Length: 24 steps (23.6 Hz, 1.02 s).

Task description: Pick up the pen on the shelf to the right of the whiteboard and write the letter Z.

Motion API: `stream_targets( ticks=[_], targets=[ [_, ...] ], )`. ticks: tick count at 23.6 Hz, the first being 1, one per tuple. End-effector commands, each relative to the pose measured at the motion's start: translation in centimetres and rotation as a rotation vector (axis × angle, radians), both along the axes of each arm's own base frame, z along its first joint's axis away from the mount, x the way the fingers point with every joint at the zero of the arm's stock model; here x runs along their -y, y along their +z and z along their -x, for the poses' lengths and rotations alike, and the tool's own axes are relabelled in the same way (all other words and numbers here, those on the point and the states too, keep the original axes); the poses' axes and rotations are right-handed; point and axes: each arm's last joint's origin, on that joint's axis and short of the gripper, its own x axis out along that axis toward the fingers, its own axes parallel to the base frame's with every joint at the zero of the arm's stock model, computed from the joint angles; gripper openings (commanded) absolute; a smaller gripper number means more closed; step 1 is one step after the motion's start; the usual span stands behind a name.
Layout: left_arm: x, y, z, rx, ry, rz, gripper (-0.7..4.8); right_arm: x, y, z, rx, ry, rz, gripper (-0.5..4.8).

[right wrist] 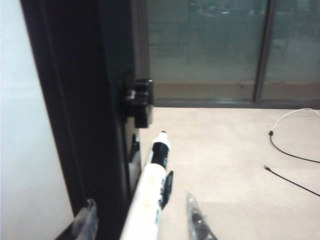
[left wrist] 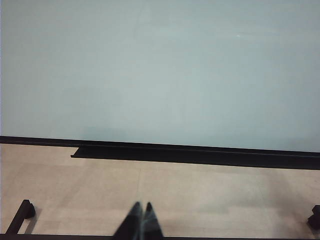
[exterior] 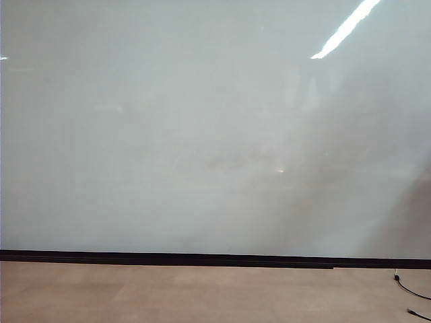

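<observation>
Bare floor [left wrist: 200, 195] open ahead of left gripper [left wrist: 141, 209], whiteboard [left wrist: 160, 70] walling off beyond, black frame [right wrist: 80, 100] tight beside right gripper [right wrist: 142, 220], pen [right wrist: 150, 190] between its fingers, cables [right wrist: 290, 155] on open floor beyond.

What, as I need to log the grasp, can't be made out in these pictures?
1. Right wrist view: the pen lies between the right gripper's fingers beside a black frame. The picture edge hides any contact, so whether it is held is unclear. The pen's rear end is cut off too.
2. Exterior view: only the whiteboard, floor and cables show. The pen and both grippers lie outside it.
3. Left wrist view: the left gripper, shut, faces the whiteboard. Only its tips show.
</observation>
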Motion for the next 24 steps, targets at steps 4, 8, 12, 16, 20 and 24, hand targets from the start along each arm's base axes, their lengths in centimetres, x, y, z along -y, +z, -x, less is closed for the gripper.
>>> stream_targets(
  ticks=[4,8,12,16,20,24],
  targets=[
    [0.00,0.17,-0.01,0.013,-0.001,-0.004,-0.04,0.06,0.25,-0.06,0.014,-0.006,0.008,2.28],
    [0.00,0.17,-0.01,0.013,-0.001,-0.004,-0.04,0.07,0.11,-0.06,0.000,-0.006,0.000,2.28],
    [0.00,0.17,-0.01,0.013,-0.001,-0.004,-0.05,0.06,0.12,-0.07,0.002,-0.005,0.000,2.26],
    [0.00,0.17,-0.01,0.013,-0.001,-0.004,-0.04,0.06,0.16,-0.07,0.005,-0.005,0.002,2.05],
    [0.00,0.17,-0.01,0.013,-0.001,-0.004,-0.04,0.06,0.23,-0.07,0.011,-0.006,0.006,2.05],
    [0.00,0.17,-0.01,0.013,-0.001,-0.004,-0.04,0.06,0.22,-0.07,0.011,-0.006,0.005,1.17]
  ],
)
